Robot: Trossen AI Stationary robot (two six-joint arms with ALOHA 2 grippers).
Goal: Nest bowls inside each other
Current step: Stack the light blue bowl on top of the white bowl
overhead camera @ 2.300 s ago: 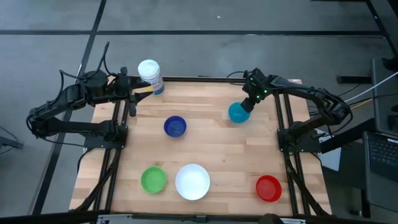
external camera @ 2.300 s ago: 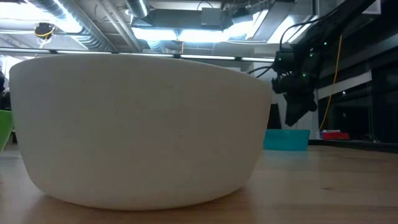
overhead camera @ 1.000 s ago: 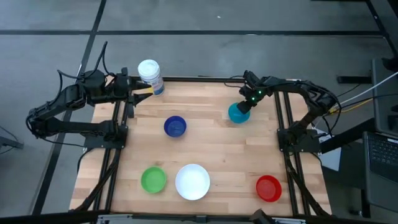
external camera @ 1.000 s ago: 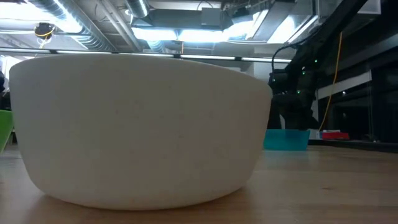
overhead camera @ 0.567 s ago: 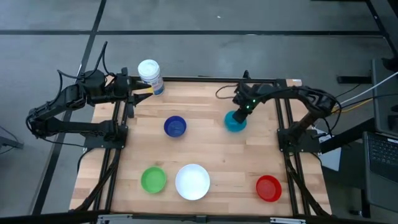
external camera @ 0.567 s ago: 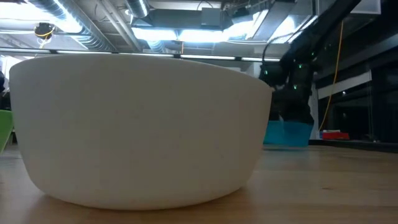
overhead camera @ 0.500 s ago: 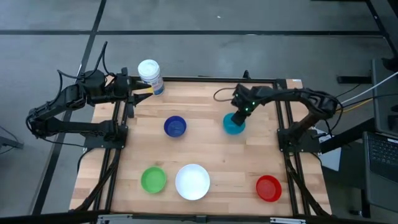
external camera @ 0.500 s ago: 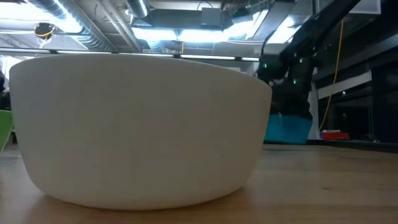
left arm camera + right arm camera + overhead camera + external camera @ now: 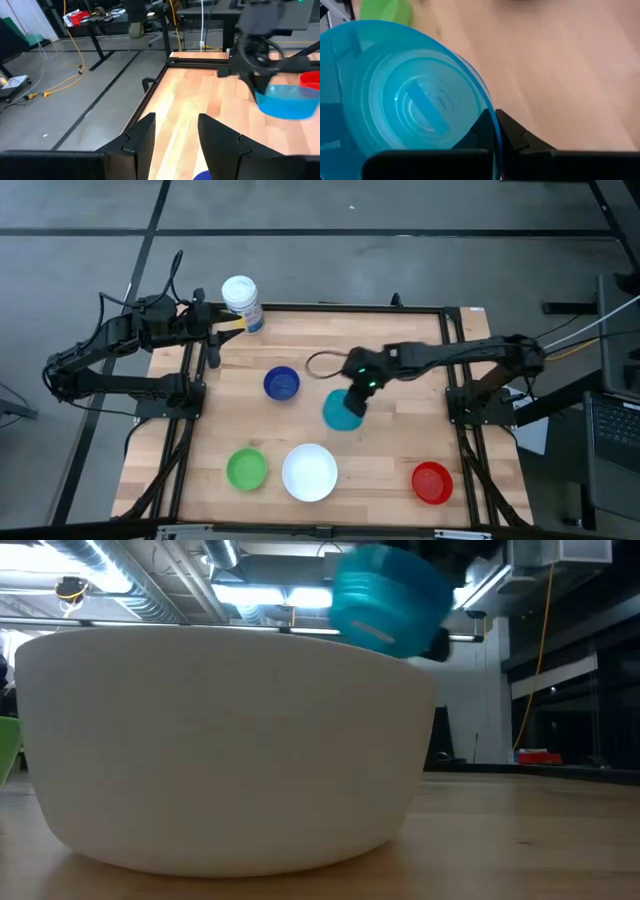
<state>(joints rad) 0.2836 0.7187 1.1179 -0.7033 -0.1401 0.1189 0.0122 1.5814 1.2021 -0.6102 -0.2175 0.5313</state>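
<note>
The teal bowl (image 9: 340, 413) hangs in the air over the middle of the table, with my right gripper (image 9: 358, 392) shut on it; it also shows high up in the low view (image 9: 385, 595). On the table rest the white bowl (image 9: 309, 472) and the green bowl (image 9: 247, 469) near the front edge, the dark blue bowl (image 9: 282, 383) left of centre and the red bowl (image 9: 432, 482) at the front right. My left gripper (image 9: 175, 135) waits open above the far left corner. My right gripper pinches the teal bowl's rim (image 9: 492, 114), one finger inside the bowl and one outside. The fingers slant down from the table's right side. The bowl is lifted clear of the table and hangs tilted below the fingers.
A white cylindrical container (image 9: 242, 302) stands at the far left corner, next to my left gripper. Bare wood lies between the dark blue bowl and the white bowl, and along the table's right side above the red bowl.
My right gripper has carried the teal bowl from the far right of the table toward the left and near edges, to over the middle. The bowl has come up off the wood, lifted clear and tilted.
</note>
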